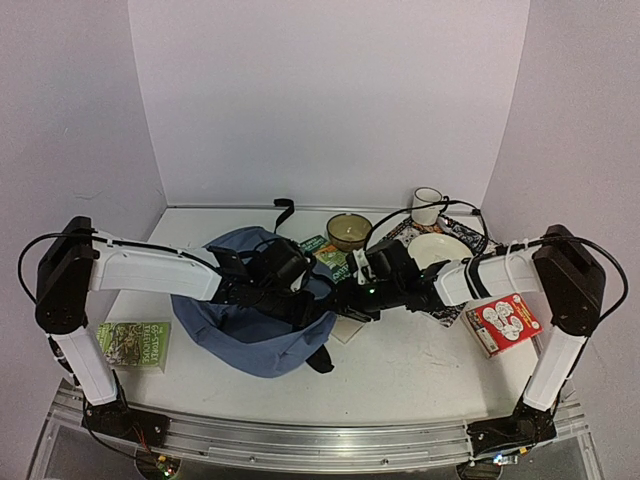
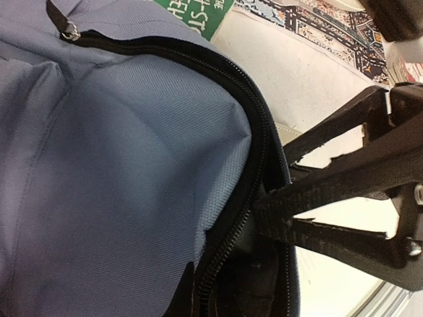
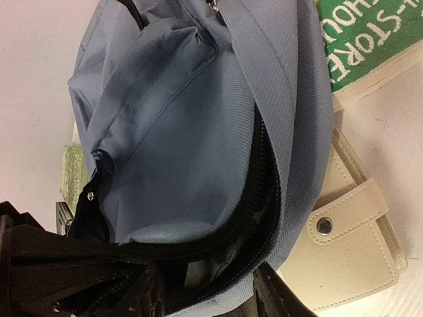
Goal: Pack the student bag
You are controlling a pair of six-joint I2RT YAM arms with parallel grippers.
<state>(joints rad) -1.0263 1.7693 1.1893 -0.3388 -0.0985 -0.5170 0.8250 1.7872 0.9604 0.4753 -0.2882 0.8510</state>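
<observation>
Student bag, soft slate-blue fabric, slumps left of centre on the table, with your left gripper and right gripper at its right rim. Left wrist: your jaws are clamped on the bag's black zip edge. Right wrist: your jaws stand apart astride the gaping zip rim, with a dark interior behind it. A cream snap wallet lies just beside the bag.

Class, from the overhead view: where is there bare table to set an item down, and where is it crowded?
Bare: the front strip between the student bag and the red-and-white box; also the back-left corner behind the bag. Crowded: back right, with bowl, mug and plate, and the green book beside the bag.
</observation>
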